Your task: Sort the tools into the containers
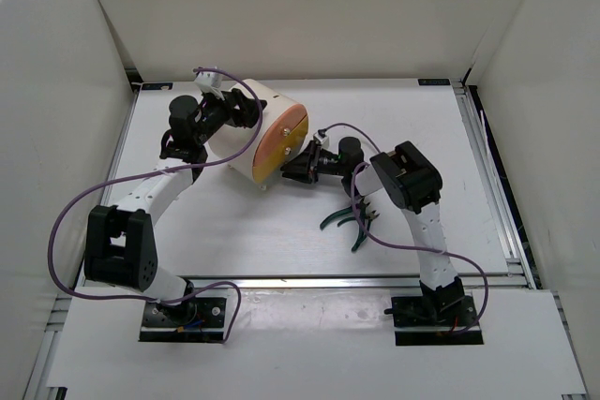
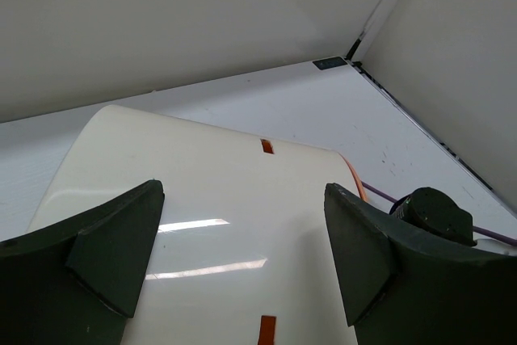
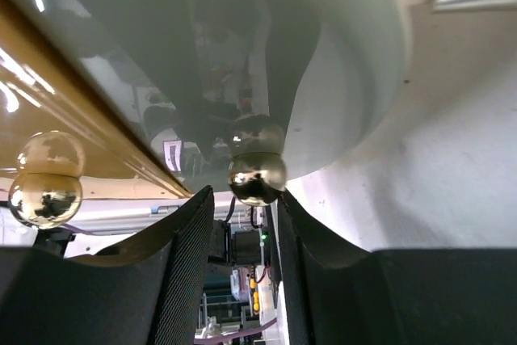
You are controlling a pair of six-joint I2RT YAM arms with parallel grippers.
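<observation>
The cream drum cabinet [image 1: 246, 142] lies on its side with its peach-orange face [image 1: 281, 144] turned right. My left gripper [image 1: 234, 115] is open, its dark fingers [image 2: 113, 256] spread wide over the drum's curved cream wall [image 2: 210, 191]. My right gripper [image 1: 302, 168] is at the face. In its wrist view the fingers are nearly together around a brass knob [image 3: 257, 177] on a glossy grey-green drawer [image 3: 202, 54]. The right pad touches the knob and a thin gap shows on the left. Dark-green-handled pliers [image 1: 344, 220] lie on the table under the right arm.
A second brass knob [image 3: 47, 195] sits left of the right gripper. White walls box in the table [image 1: 441, 138] on three sides. Purple cables loop from both arms, and the right arm's black motor [image 2: 432, 212] shows beyond the drum.
</observation>
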